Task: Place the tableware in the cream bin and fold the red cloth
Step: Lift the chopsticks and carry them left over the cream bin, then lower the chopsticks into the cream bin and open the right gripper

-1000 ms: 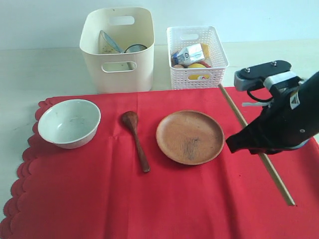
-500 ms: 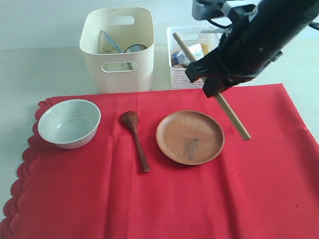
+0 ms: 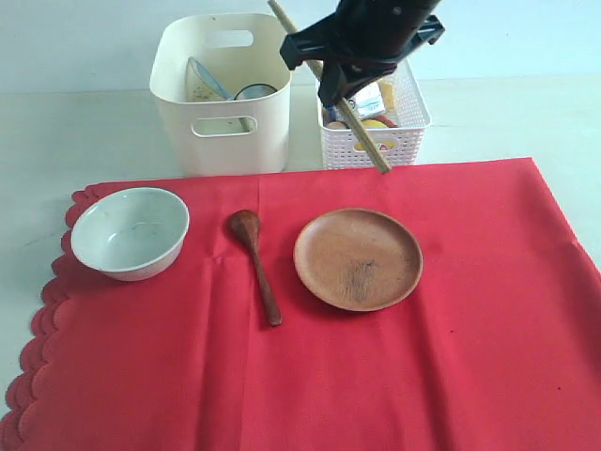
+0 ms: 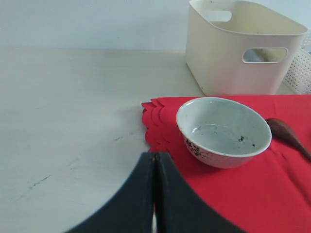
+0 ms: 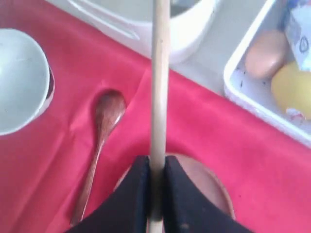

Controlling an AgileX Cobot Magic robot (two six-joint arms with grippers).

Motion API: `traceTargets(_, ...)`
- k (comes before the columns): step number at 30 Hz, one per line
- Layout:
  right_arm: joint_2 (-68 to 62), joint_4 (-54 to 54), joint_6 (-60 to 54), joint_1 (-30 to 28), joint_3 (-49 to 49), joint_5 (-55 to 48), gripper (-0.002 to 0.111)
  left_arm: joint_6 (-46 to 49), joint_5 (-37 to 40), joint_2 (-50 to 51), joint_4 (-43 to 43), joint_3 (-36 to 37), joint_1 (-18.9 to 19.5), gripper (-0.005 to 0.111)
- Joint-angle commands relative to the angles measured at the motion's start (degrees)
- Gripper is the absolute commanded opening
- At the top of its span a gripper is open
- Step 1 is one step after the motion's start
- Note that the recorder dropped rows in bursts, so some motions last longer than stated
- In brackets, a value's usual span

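Up and across goes the right gripper [image 3: 340, 89] since a second ago, from the cloth's 3 o'clock edge to the 12 o'clock side of the scene, and the wooden stick has left the fabric with it; its fingers are pinched narrow on the stick near mid-length, which I judge keeps the long stick balanced; the stick hangs tilted, top end towards 11 o'clock over the rim of the cream bin [image 3: 221, 141], lower end towards 5 o'clock in front of the white lattice basket [image 3: 408, 127]; that slant probably suits sliding it end-first into the tall bin, though the gripper is not yet over the opening; a drift towards the basket would put it with the food instead.

Inside the bin a round metal rim shows, likely the steel cup [image 3: 254, 91]; the pale shape beside it I cannot identify.

On the red cloth [image 3: 423, 376] the pale bowl [image 3: 130, 230] sits at 9 o'clock, the dark wooden spoon [image 3: 255, 263] just right of it, and the round wooden plate [image 3: 357, 258] near the centre, all apart from one another; folding has to wait until they are cleared.

High over the bare table [image 4: 73, 121], off the cloth's scalloped edge, the left gripper [image 4: 154, 194] has its fingers pressed together on nothing, parked out of the other arm's way.
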State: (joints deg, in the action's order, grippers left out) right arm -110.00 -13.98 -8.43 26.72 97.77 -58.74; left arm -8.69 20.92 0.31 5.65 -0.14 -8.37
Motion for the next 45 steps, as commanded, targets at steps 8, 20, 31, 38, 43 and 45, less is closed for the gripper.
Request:
traceTargets(8, -12.4, -6.0, -4.5, -0.1, 20.2, 1.1, 0.0, -0.3, -0.5, -0.3, -0.3, 0.1, -0.3, 0.0)
traceTargets(20, -22.3, -10.3, -7.0, -0.1, 32.4, 9.1, 0.0, -0.2, -0.5, -0.3, -0.3, 0.1, -0.3, 0.0)
traceTargets(31, -23.9, -15.6, -11.7, -0.1, 33.5, 17.1, 0.0, -0.4, -0.5, -0.3, -0.3, 0.1, -0.3, 0.0)
traceTargets(38, -24.4, -16.0, -17.0, -0.1, 33.5, 17.9, 0.0, -0.2, -0.5, -0.3, -0.3, 0.1, -0.3, 0.0)
traceTargets(43, -24.7, -16.0, -17.5, -0.1, 33.5, 17.0, 0.0, -0.2, -0.5, -0.3, -0.3, 0.1, -0.3, 0.0)
traceTargets(45, -25.0, -16.0, -18.0, -0.1, 33.5, 16.8, 0.0, -0.4, -0.5, -0.3, -0.3, 0.1, -0.3, 0.0)
